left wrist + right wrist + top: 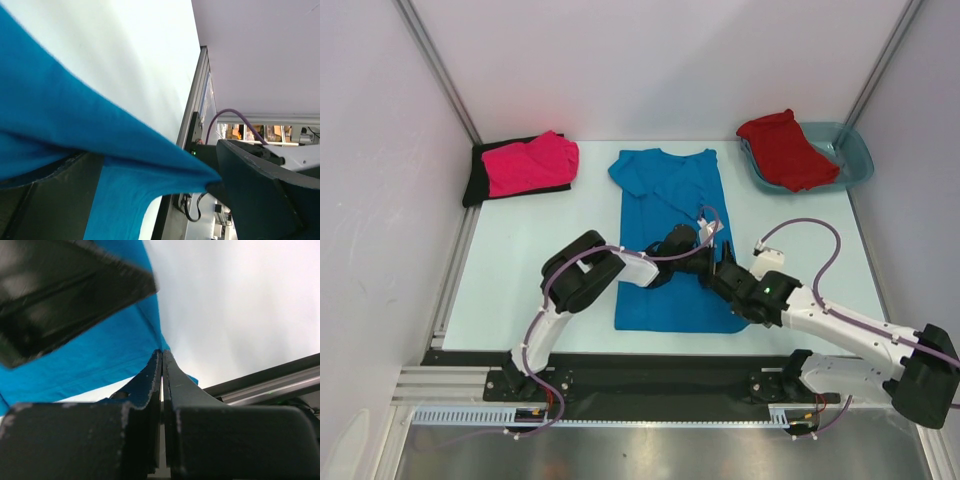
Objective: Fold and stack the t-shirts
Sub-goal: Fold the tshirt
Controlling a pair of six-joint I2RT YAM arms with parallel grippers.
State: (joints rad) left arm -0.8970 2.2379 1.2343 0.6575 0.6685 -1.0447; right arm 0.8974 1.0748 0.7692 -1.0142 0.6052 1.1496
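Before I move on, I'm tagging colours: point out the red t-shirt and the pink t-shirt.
red t-shirt [786, 150], top view, middle of the cloth.
pink t-shirt [530, 165], top view, middle of the cloth.

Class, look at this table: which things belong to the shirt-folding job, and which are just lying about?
Belong to the job: blue t-shirt, spread flat; red t-shirt; pink t-shirt; black t-shirt, under the pink one.
Just lying about: teal tub, with the red t-shirt in it.

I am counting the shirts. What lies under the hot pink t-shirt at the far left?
A black t-shirt lies under the hot pink t-shirt; only its left and near edges show. Anything else beneath is covered.
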